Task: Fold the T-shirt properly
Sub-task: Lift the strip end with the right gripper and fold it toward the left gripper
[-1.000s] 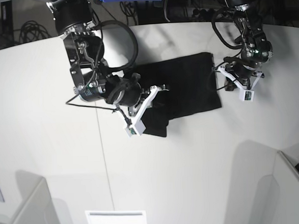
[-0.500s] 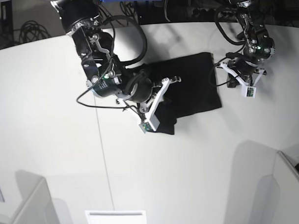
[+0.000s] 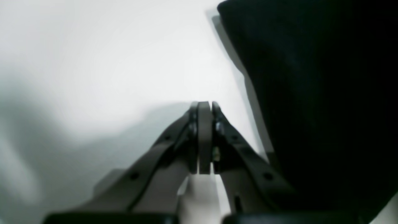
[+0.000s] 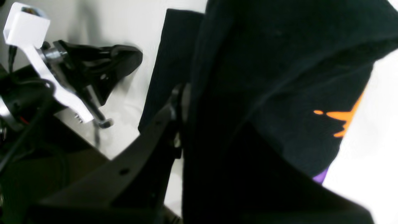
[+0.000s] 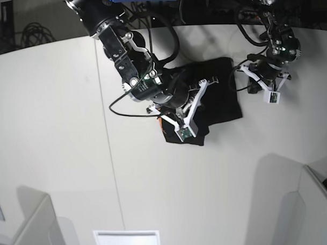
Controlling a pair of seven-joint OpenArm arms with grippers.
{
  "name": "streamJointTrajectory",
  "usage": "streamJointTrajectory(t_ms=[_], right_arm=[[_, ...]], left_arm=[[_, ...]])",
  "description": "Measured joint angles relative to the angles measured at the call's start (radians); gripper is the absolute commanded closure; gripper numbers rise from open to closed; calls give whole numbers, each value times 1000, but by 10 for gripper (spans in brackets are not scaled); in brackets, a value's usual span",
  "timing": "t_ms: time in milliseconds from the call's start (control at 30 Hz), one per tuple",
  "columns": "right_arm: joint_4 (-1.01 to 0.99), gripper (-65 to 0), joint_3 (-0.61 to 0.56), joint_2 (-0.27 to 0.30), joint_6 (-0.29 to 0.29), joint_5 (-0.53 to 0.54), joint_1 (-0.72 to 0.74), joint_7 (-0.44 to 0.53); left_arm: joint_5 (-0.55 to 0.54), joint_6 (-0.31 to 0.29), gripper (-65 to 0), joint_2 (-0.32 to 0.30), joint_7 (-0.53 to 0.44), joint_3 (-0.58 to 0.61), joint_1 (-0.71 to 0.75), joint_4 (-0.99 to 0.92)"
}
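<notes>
My right pincer [image 4: 183,93] is clamped on a fold of the T-shirt [image 5: 219,91], lifting it so a bit of orange print [image 4: 340,119] shows underneath. The rest of the black cloth lies on the white bench [image 5: 56,137], toward its far edge. My left pincer [image 3: 203,107] is pressed shut on nothing, just beside the shirt's edge.

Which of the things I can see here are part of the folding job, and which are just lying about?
Part of the job: the black T-shirt; the right gripper, shut on its cloth; the left gripper, shut and empty beside it.

Just there: the white table; a white slotted plate.
</notes>
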Motion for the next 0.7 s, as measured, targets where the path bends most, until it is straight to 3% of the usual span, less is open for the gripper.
streamJointTrajectory(t_ms=[67, 167, 533, 700], right_arm=[[-27, 0, 0, -4, -60, 3, 2, 13], [-56, 0, -42, -1, -88, -19, 5, 33], [-95, 0, -133, -13, -85, 2, 35, 32], [-200, 0, -137, -14, -85, 1, 52, 98]], left_arm=[[0, 0, 0, 0, 1, 0, 0, 0], [0, 0, 0, 0, 0, 0, 0, 0], [-4, 0, 0, 0, -4, -1, 5, 1], [2, 0, 0, 0, 13, -1, 31, 35]])
